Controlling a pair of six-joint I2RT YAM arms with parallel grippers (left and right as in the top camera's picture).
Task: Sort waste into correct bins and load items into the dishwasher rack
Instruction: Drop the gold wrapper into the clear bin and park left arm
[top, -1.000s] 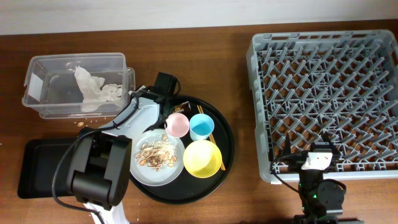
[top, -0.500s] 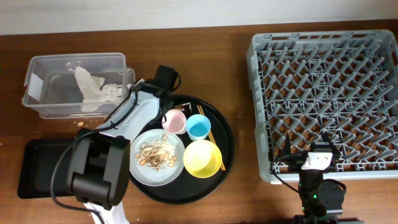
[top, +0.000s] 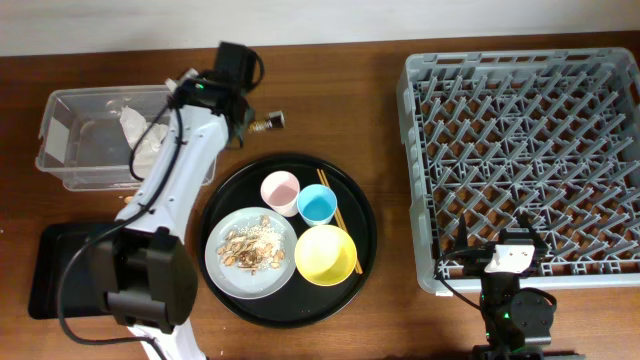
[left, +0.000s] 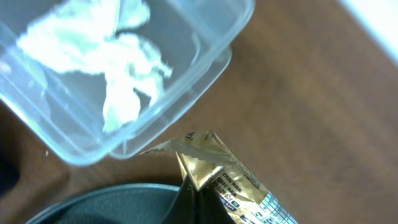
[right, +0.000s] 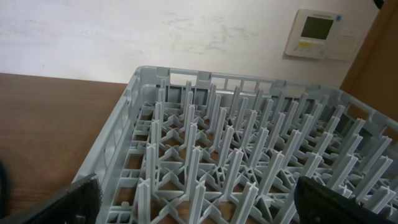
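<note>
My left gripper (top: 252, 124) is shut on a brown-gold wrapper (top: 271, 122) and hangs above the bare table between the clear tub (top: 60, 150) and the round black tray (top: 362, 215). The left wrist view has the pinched wrapper (left: 224, 177) at the closed fingertips of the left gripper (left: 194, 190), with the tub's corner (left: 211, 62) just beyond. Crumpled white paper (top: 150, 140) lies in the tub. On the round tray sit a pink cup (top: 281, 187), a blue cup (top: 320, 205), a yellow bowl (top: 325, 253), chopsticks (top: 341, 218) and a grey plate (top: 222, 275) with food scraps (top: 252, 250). My right gripper (top: 510, 256) stands open at the front edge of the dishwasher rack (top: 520, 150).
A shallow black rectangular tray (top: 50, 270) lies at the front left, partly under the left arm. The rack (right: 249, 155) fills the right wrist view between the wide-apart fingers (right: 68, 202). Bare wood lies between the round tray and the rack.
My left gripper closed on the wrapper at the round tray's back edge, then lifted it back and left toward the tub. The right arm has stayed still.
</note>
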